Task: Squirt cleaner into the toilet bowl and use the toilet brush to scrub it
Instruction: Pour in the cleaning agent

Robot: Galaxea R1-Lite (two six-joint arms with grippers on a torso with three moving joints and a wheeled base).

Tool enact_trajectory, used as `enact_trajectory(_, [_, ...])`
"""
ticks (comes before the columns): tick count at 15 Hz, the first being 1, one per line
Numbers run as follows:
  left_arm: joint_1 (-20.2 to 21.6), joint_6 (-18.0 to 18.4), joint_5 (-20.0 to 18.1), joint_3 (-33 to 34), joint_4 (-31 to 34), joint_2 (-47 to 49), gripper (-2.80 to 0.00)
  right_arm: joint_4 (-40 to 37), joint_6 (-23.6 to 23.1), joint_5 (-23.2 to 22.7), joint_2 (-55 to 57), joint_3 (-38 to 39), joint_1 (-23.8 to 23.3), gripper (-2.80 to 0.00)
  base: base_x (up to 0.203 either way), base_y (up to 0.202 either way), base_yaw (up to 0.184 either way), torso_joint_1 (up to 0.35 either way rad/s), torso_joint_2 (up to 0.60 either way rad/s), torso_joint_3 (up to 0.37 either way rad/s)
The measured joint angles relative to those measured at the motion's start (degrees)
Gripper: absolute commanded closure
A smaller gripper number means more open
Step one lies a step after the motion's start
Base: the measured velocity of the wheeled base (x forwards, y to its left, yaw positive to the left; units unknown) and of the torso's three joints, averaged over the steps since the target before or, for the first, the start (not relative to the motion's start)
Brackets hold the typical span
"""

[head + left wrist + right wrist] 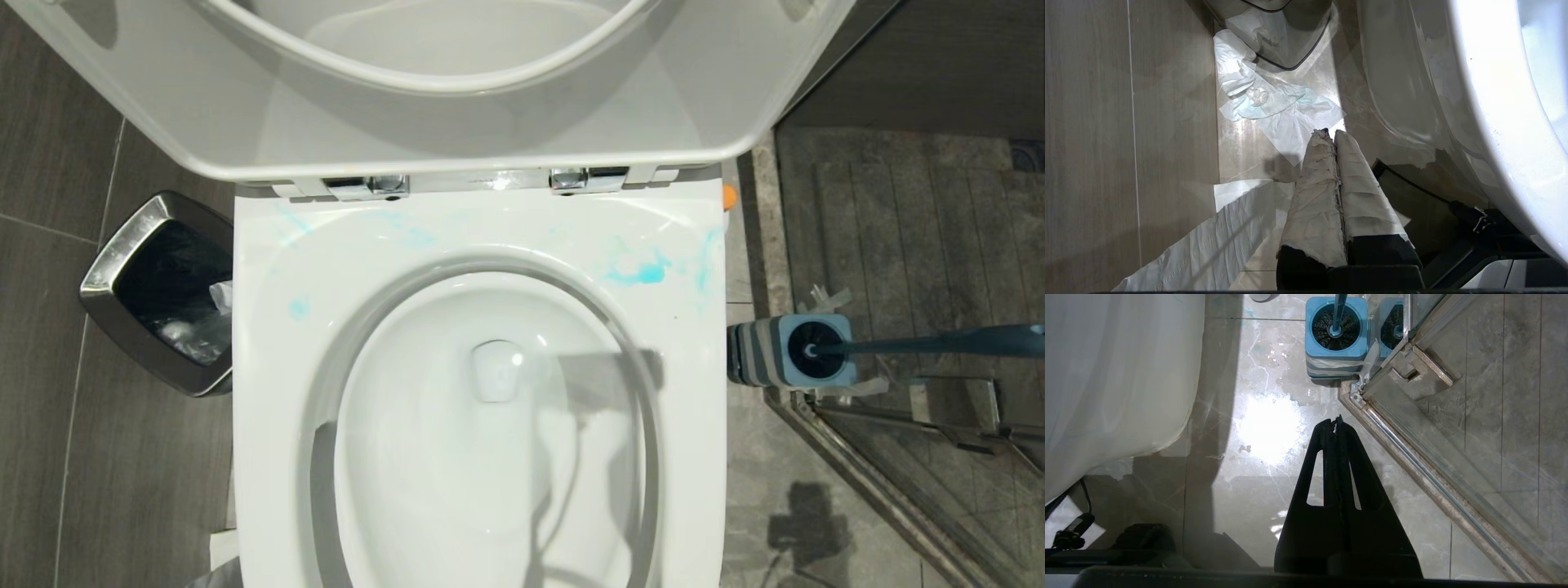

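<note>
We look straight down into the toilet bowl (490, 425), which fills the middle of the head view with its lid and seat (457, 90) raised behind it; light blue smears (641, 271) mark the back and right of the rim. On the floor to the bowl's right stands the toilet brush (922, 341), its dark head set in the square blue-and-grey holder (788, 351) and its grey-blue handle reaching toward the right edge, just beside the glass shower door's metal frame (898, 482). A small orange cap (729, 196) peeks out behind the bowl's right rear corner; we cannot see the rest of the cleaner. A steel-rimmed waste bin (155, 290) sits on the floor at the bowl's left.

Neither arm shows in the head view. Our left gripper (1330, 132) hangs low beside the bowl's outer wall, its cloth-wrapped fingers pressed together and empty, above crumpled tissue (1274, 110) on the floor. Our right gripper (1336, 421) hangs over the wet tiles, its black fingers pressed together, empty, near the brush holder but apart from it
</note>
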State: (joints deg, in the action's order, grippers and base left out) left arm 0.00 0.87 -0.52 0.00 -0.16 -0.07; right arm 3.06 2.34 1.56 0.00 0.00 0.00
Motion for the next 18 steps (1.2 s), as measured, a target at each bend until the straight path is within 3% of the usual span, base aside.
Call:
enact_trajectory(11, [-0.02,0.11,0.00,0.00,-0.02,0.00,0.00,-1.34,-0.04,-0.08,6.98,-0.62,0.00,0.00,0.000,0.000,0.000,0.000,0.00,0.000])
enact_trajectory(14, [0.00,0.07,0.00,0.00,-0.05,0.00,0.00,-10.58,-0.17,-1.83,13.56,-11.44,0.00,0.00,0.000,0.000,0.000,0.000,0.00,0.000])
enact_trajectory(18, [0.00,0.12,0.00,0.00,-0.06,0.00,0.00,-21.30,-4.50,-11.21,27.64,-23.21,0.00,0.00,0.000,0.000,0.000,0.000,0.00,0.000])
